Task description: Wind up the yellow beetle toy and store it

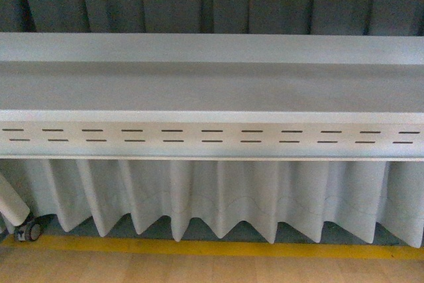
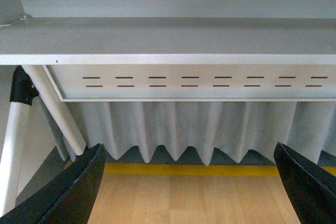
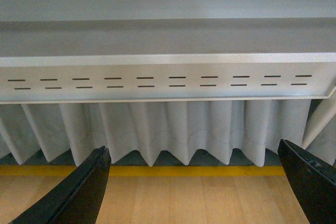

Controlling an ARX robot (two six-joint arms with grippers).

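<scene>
Ahead, slotted table edge (image 1: 212,136), jaws wide.

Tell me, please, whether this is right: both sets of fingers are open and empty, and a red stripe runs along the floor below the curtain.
Nearly: the stripe is yellow, not red, as the front view shows. The left fingers and right fingers are open and empty, and it runs along the floor below the curtain.
</scene>
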